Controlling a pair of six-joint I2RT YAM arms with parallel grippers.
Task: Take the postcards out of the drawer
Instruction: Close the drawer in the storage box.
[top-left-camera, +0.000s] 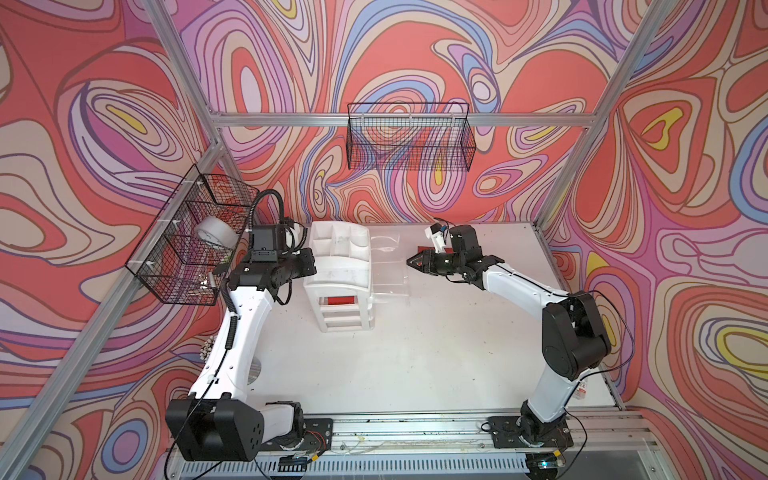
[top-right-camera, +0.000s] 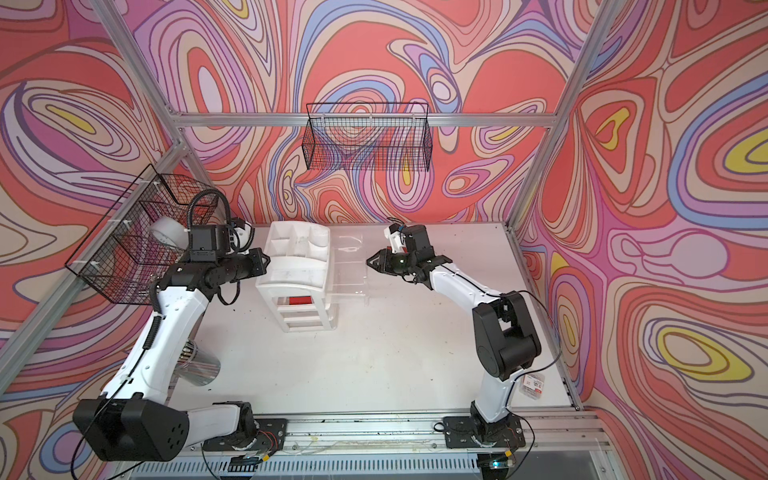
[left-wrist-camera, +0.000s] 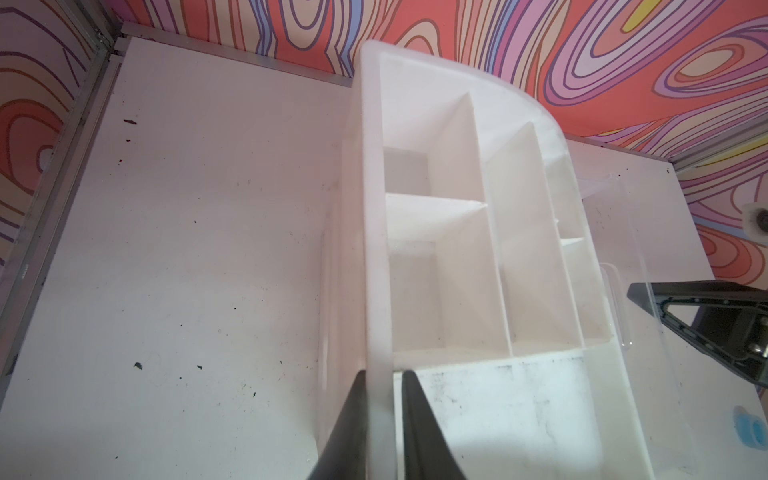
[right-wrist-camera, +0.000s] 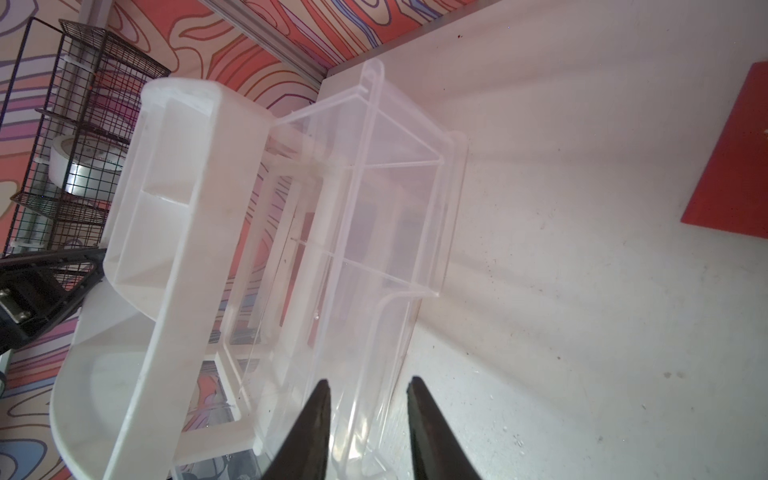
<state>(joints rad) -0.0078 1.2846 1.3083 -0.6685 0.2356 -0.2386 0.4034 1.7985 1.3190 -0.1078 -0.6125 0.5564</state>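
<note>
Along the near edge, an aluminium rail (top-left-camera: 415, 430) carries both arm bases. White table (top-left-camera: 436, 353): scuffed, dark specks. Mid-table, organizer (top-left-camera: 338, 266); left gripper (left-wrist-camera: 384, 374) narrow astride its side wall, contact indeterminate. Right gripper (right-wrist-camera: 370, 380) part-open astride the pulled-out clear drawer (right-wrist-camera: 395, 187). Red postcard (right-wrist-camera: 731, 149) lies on the table, apart from the drawer. Swirl-patterned walls (top-left-camera: 374, 62) carry a side basket (top-left-camera: 183, 257) and a rear basket (top-left-camera: 409, 145).

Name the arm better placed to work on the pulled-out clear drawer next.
Right. The right gripper, open, hangs at the clear drawer, at its front edge. The left gripper clamps the rim of the white organizer on the opposite side, probably bracing it.
</note>
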